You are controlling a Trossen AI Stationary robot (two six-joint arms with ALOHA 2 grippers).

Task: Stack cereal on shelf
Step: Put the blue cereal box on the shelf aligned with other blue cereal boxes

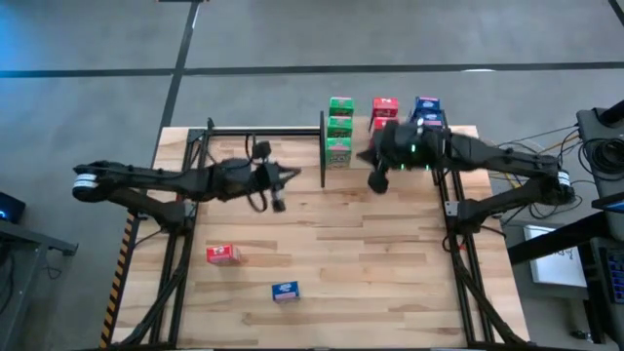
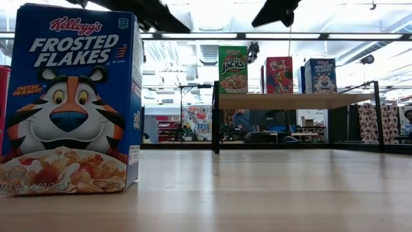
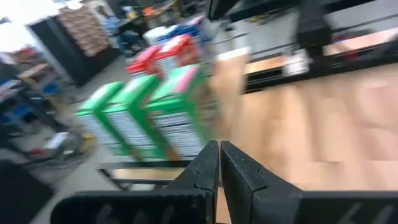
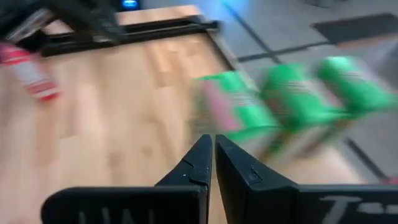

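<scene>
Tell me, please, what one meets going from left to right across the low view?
Frosted Flakes box close by on the table → black shelf post → green box → red box → blue box, the last three standing on the shelf.

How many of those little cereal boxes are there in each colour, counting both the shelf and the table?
Green boxes: 3, all in a row on the shelf.
Red boxes: 3, two on the shelf, one loose on the table.
Blue boxes: 3, two on the shelf, one loose on the table.
Total: 9
</scene>
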